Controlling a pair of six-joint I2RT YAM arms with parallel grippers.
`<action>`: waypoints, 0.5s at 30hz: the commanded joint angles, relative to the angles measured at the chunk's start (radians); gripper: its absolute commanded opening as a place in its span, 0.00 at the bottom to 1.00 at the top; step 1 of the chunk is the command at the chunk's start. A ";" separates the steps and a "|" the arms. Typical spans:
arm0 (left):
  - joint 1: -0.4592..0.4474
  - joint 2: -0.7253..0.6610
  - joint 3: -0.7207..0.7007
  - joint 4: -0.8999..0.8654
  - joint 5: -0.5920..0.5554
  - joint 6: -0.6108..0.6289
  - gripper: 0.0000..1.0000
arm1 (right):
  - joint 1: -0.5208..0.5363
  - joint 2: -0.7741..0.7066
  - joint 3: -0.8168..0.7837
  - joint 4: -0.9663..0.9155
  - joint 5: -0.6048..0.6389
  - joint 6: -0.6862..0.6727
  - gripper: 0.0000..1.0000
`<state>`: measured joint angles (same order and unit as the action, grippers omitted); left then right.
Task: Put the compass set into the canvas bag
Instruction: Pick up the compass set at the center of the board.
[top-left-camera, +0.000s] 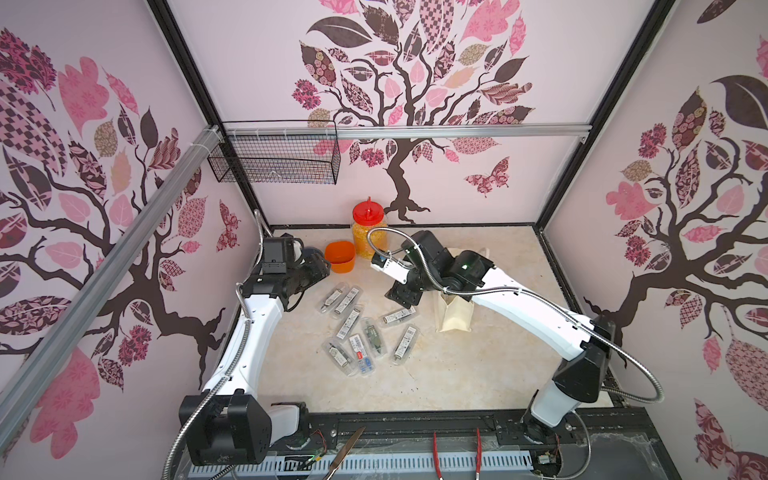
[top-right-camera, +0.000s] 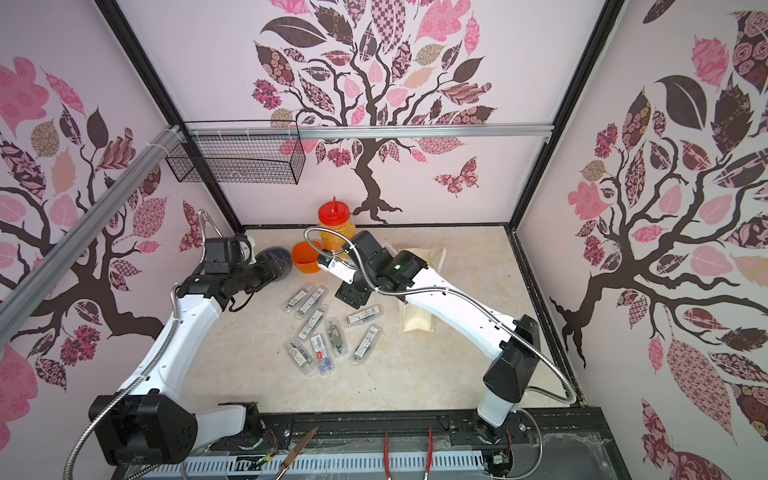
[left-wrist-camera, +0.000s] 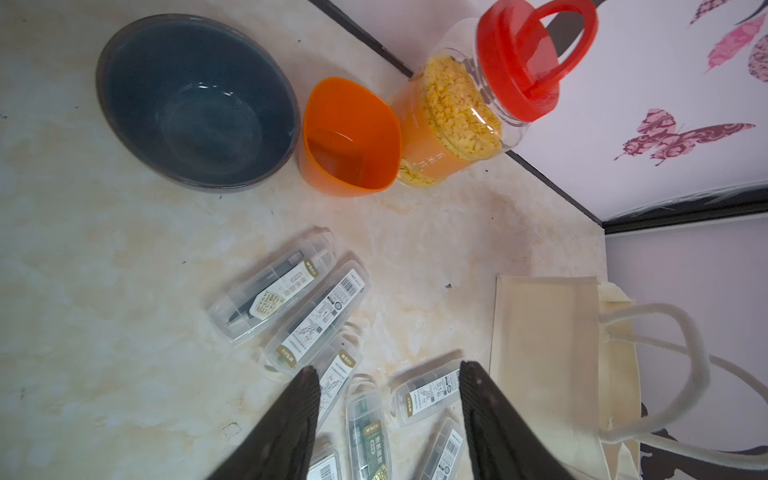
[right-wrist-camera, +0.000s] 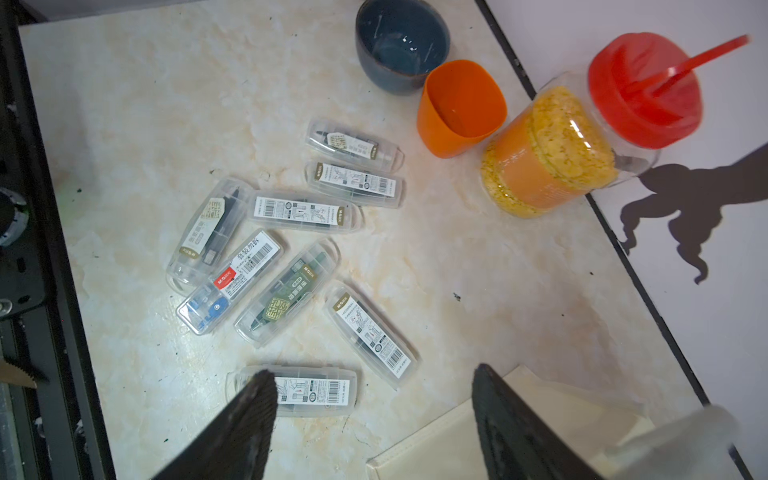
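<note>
Right gripper (right-wrist-camera: 374, 372), fingers parted and empty, hangs near the centre of the pale table (top-left-camera: 457, 374). Left gripper (left-wrist-camera: 388, 368), likewise parted with nothing between its fingers, hovers at 10 o'clock. The canvas bag (top-left-camera: 457, 318) stands at 4 o'clock of the right gripper, its mouth hidden under that arm. Eight compass sets (top-left-camera: 372, 336) in clear cases lie scattered from 6 to 9 o'clock, none gripped. The pick looks to be the step in hand. Next the gripper should descend squarely on one case (right-wrist-camera: 370, 332) and close across its narrow width.
</note>
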<state>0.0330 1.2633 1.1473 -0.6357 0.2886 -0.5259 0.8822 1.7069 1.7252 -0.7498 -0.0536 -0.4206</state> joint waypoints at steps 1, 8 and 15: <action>0.038 -0.018 -0.048 -0.031 0.037 0.016 0.58 | 0.010 0.057 0.018 -0.038 -0.089 -0.114 0.74; 0.040 -0.024 -0.084 -0.044 0.015 0.026 0.58 | 0.008 0.155 -0.073 -0.019 -0.105 -0.257 0.76; 0.057 -0.039 -0.109 -0.057 -0.022 0.024 0.58 | -0.002 0.309 -0.056 -0.024 -0.020 -0.321 0.71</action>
<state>0.0792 1.2507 1.0740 -0.6830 0.2897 -0.5156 0.8879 1.9495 1.6390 -0.7540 -0.1005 -0.6876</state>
